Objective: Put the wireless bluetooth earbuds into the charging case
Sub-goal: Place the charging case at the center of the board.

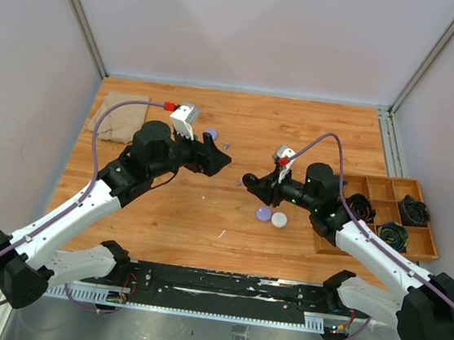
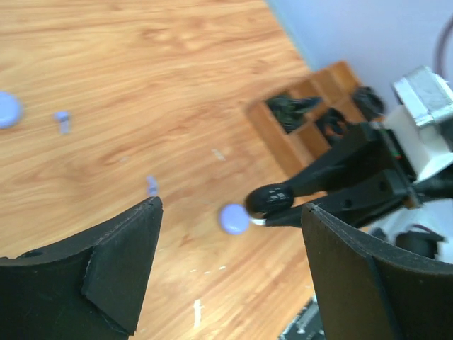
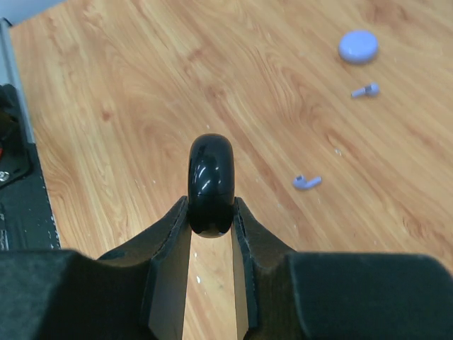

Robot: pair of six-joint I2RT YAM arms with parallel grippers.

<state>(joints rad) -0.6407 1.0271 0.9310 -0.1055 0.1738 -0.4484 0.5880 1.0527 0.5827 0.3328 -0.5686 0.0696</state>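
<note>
left jaws wide apart, empty | right jaws pinch glossy black case [image 3: 210, 180] edge-on | risk: case may twist free; tiny purple earbud [image 3: 307, 182] may skid

Tabletop: orange-brown wood-grain tabletop [image 1: 205, 217], smooth, with a soft sheen.
Black case: black round plastic case [image 3: 210, 180], highly glossy (bright streaks of light show on it).
Right claw: right claw [image 3: 210, 212], matt black plastic.
Left claw: left claw [image 1: 218, 162], matt black plastic.
Earbud: pale purple stemmed earbud [image 3: 307, 182], smooth plastic.
Purple case: pale purple round case [image 3: 358, 46], smooth, satin.
Cloth: beige folded cloth [image 1: 119, 117], soft, matt, creased.
Tray: brown wooden compartment tray [image 1: 383, 180], matt.
</note>
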